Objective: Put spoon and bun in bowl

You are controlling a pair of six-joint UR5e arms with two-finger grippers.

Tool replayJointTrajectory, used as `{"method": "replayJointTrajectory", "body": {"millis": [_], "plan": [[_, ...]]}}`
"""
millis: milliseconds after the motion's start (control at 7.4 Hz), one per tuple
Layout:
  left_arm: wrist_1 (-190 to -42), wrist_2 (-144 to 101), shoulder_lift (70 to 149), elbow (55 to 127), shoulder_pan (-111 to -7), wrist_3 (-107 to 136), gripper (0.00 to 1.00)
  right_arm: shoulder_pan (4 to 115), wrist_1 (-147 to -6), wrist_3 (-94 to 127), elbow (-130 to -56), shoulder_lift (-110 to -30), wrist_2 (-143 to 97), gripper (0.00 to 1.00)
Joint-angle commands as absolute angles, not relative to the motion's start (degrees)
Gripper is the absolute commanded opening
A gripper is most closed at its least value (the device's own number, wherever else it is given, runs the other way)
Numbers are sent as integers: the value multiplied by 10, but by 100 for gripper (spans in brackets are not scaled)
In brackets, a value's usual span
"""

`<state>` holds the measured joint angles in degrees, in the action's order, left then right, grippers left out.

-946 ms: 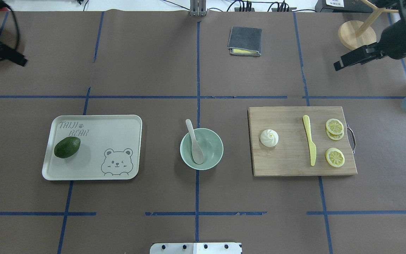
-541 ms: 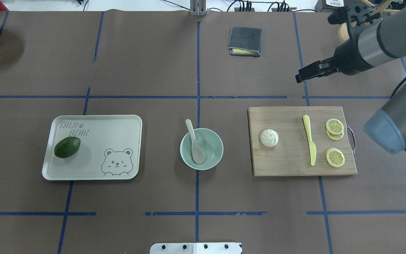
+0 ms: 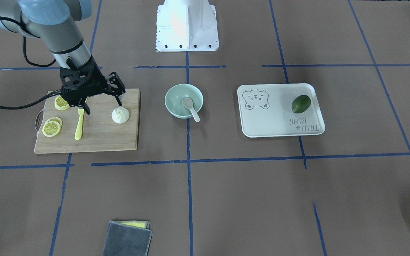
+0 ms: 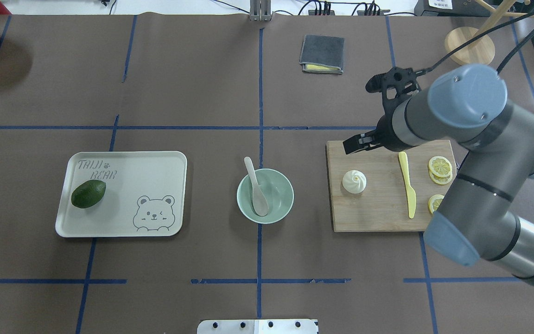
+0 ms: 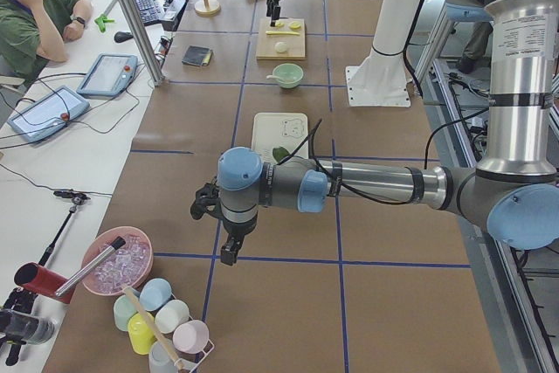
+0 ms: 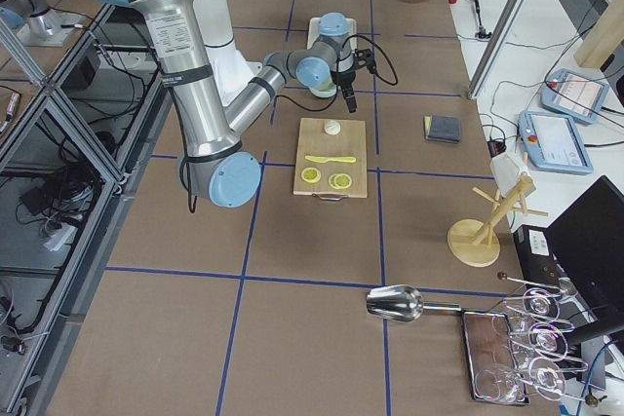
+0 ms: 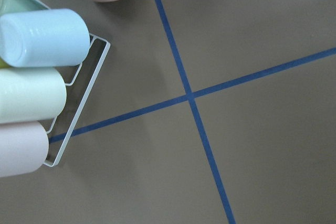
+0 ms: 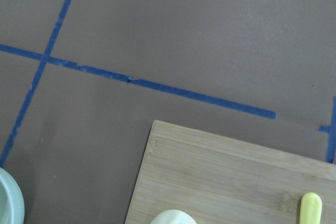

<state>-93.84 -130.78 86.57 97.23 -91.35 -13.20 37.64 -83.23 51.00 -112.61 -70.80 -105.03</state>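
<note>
The white swirled bun (image 4: 354, 181) sits on the left part of a wooden cutting board (image 4: 378, 211); it also shows in the front view (image 3: 120, 115). The mint-green bowl (image 4: 280, 192) stands at the table's middle. The off-white spoon (image 4: 256, 188) lies with its scoop in the bowl and its handle over the far rim. My right gripper (image 3: 102, 105) is open and empty. It hangs over the board's far edge, just beyond the bun and apart from it. My left gripper (image 5: 223, 233) shows only in the exterior left view, and it is open.
A yellow plastic knife (image 4: 408, 190) and lemon slices (image 4: 440, 167) share the board. A white bear-print tray (image 4: 146, 181) with an avocado (image 4: 88, 193) lies left of the bowl. A grey cloth (image 4: 322, 54) and a wooden stand (image 4: 468, 44) are at the back.
My right arm has swung in from the far right to the cutting board's far edge near the bun. My left arm has left the overhead view. Bun, spoon and bowl have not moved.
</note>
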Motion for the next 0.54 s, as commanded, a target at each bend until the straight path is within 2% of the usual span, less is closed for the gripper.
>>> {"method": "replayJointTrajectory", "body": {"millis": [0,135,405], "plan": [[-942,-1307,866,972,-914,-133,100,303,-784,554,-1116,-736,-981,88],[-942,-1307,865,969,-914,-133,100,292,-779,554,-1096,-741,-972,80],[-940,-1307,863,969,-914,-133,100,278,-779,552,-1084,-740,-960,73]]}}
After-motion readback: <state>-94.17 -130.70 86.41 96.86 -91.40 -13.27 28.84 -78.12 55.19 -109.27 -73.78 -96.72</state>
